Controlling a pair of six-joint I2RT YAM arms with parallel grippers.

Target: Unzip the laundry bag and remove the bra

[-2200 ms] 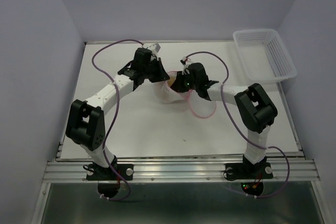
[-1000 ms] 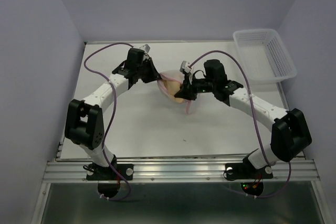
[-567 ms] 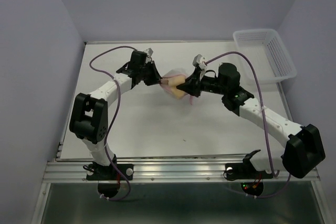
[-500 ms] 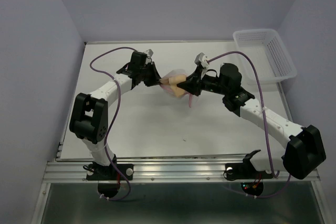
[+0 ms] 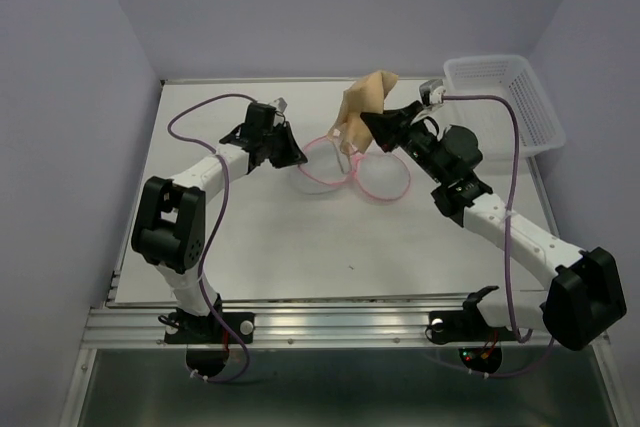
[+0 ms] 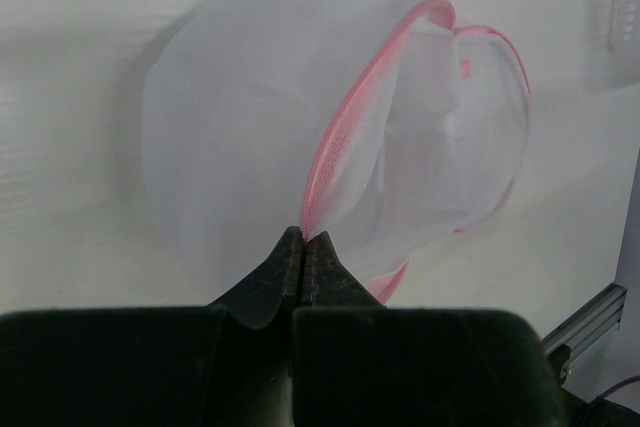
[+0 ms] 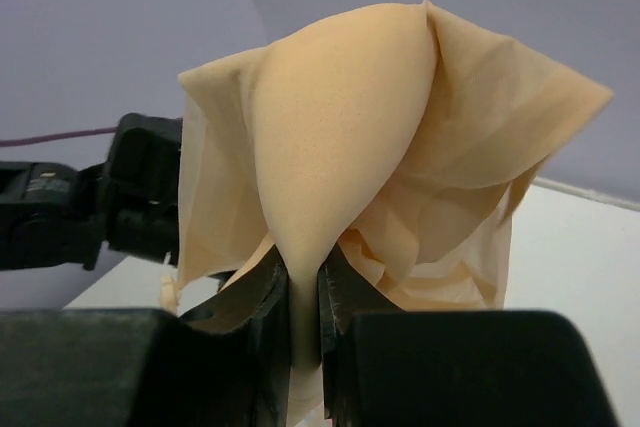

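"Both tools closed on something?"

"Yes. The left tool [image 6: 303,240] pinches the laundry bag [image 6: 240,137] by its pink rim. It lies gaping wide on the counter [image 5: 300,237]. The right tool [image 7: 303,282] clamps the bra [image 7: 350,137], lifted above the bag."

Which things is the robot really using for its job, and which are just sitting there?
Part of the job: round white mesh laundry bag with pink zipper rim, pinched by the left gripper; soft tan fabric bra, held up by the right gripper.
Just lying about: rectangular white plastic basket in the far right corner.
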